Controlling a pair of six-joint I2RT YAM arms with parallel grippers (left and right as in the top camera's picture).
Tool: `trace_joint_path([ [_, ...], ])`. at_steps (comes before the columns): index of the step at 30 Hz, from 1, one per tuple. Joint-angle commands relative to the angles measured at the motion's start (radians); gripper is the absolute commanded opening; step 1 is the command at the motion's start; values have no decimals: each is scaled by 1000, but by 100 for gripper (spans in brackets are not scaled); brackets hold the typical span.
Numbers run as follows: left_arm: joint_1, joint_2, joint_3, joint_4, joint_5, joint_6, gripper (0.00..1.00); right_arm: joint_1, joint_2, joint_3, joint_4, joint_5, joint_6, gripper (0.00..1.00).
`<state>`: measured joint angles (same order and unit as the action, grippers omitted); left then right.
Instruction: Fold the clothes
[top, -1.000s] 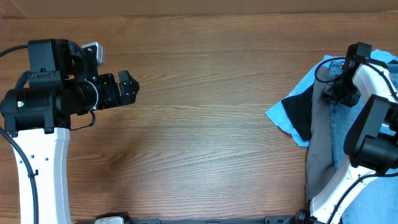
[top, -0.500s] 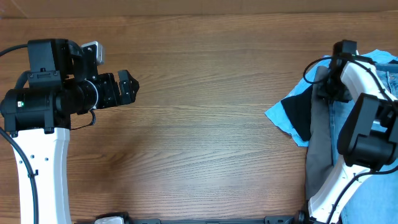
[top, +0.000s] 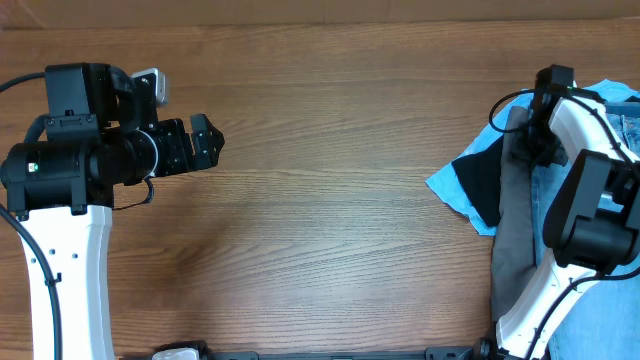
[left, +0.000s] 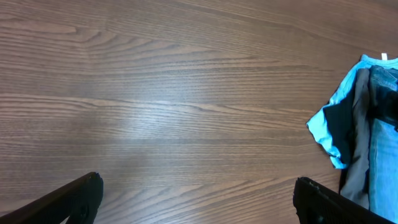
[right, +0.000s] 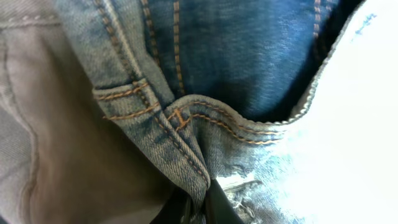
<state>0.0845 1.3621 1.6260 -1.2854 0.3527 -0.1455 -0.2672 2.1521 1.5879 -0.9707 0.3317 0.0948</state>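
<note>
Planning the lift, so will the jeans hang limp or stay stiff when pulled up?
Probably floppy: the jeans bunch where the right gripper pinches them. Likely heavyish, given the thick seams. They may drag the grey trousers lying alongside.

Two arms (top: 70, 160) (top: 600, 225), one table (top: 330, 200), four garments — jeans (top: 548, 205), grey trousers (top: 512, 250), black garment (top: 482, 185), sky-blue garment (top: 450, 190)

1. A brown wooden table (top: 330, 200) fills nearly the whole overhead view, its grain running from 9 o'clock to 3 o'clock.
2. A lighter tan strip (top: 300, 10) lies along the table's far edge at 12 o'clock; what it is cannot be told.
3. A pale sheen (left: 140, 121) sits on the boards just left of centre in the left wrist view.
4. A dark strip (top: 330, 355) lines the edge at 6 o'clock.
</note>
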Motion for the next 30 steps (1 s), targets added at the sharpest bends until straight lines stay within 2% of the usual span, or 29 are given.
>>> trace_joint_path([
  [1,-6,9,26,0,14,26,100,-21,2,74,-35,-43,37,4],
  [6,-6,9,26,0,14,26,100,-58,-22,203,-107,-110,37,4],
  [11,-6,9,26,0,14,26,100,-99,-28,409,-250,-156,97,4],
  [16,-6,9,26,-4,14,26,100,-106,-36,584,-345,-217,84,6],
  [25,-6,9,26,-20,14,26,100,-98,-31,524,-363,-233,81,6],
  [26,-6,9,26,-22,14,26,100,-98,-31,510,-361,-233,81,12],
  [28,-6,9,26,-22,14,26,100,-98,-31,476,-357,-233,81,42],
  [30,-6,9,26,-21,14,26,100,-99,-31,436,-335,-233,81,59],
])
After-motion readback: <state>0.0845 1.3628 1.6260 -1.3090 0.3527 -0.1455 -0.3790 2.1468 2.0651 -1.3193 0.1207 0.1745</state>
